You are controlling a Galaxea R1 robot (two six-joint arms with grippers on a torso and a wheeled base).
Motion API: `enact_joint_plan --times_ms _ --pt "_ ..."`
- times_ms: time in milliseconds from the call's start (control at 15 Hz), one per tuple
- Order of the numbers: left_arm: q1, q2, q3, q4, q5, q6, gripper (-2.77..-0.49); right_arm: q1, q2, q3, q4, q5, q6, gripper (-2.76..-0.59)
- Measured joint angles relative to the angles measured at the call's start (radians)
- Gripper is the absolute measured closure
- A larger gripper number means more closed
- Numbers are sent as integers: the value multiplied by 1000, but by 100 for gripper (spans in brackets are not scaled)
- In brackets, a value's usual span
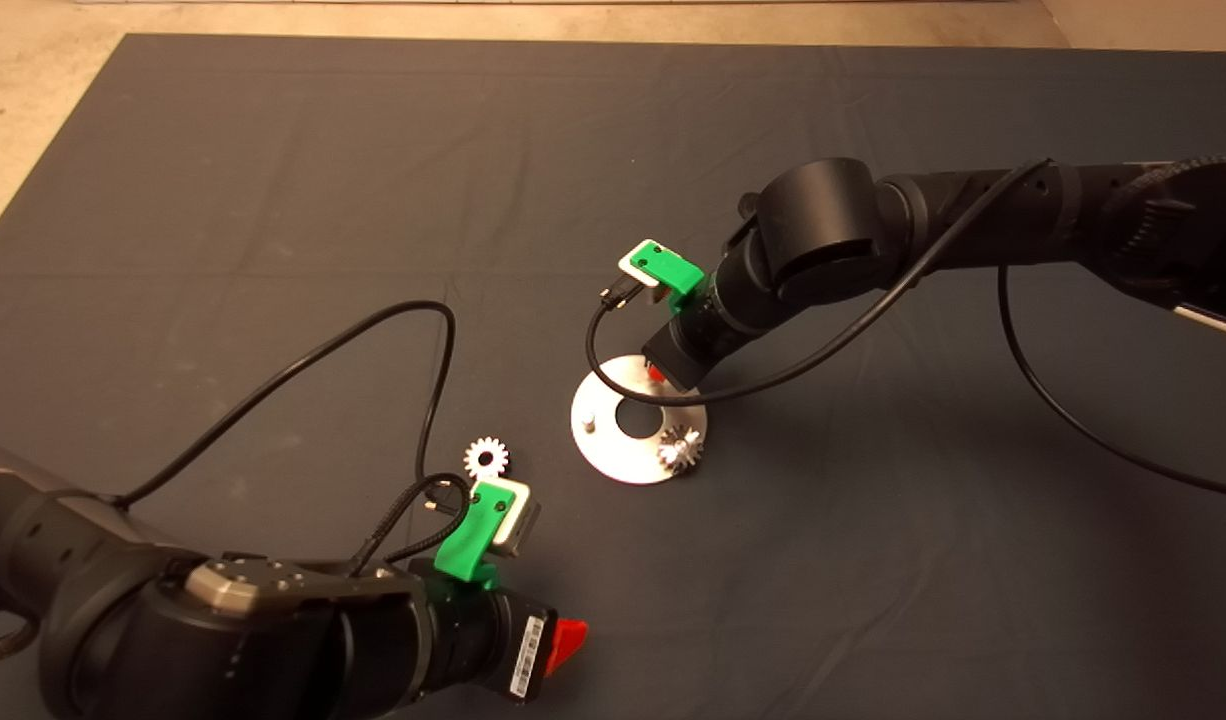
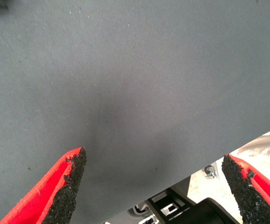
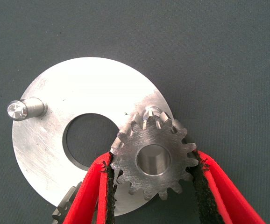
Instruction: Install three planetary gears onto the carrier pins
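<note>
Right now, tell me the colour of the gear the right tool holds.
Silvery metal gear, gripped in the right tool; the right wrist view shows it best.

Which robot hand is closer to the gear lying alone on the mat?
The left. The left gripper hangs open near the loose gear, while the right gripper is farther off over the disc, holding another gear.

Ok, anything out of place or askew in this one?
The gear held in the right gripper sits off-centre: its bore misses the pin showing past its teeth. One gear lies loose on the mat near the left gripper.
</note>
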Motion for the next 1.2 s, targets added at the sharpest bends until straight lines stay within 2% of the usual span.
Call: enact_joint_plan --times_ms 400,1200 --pt "0 0 0 0 0 0 -207 0 0 0 -15 2 0 -92" --pt "0 1 0 0 0 0 -207 0 0 -3 -16 3 0 -92"
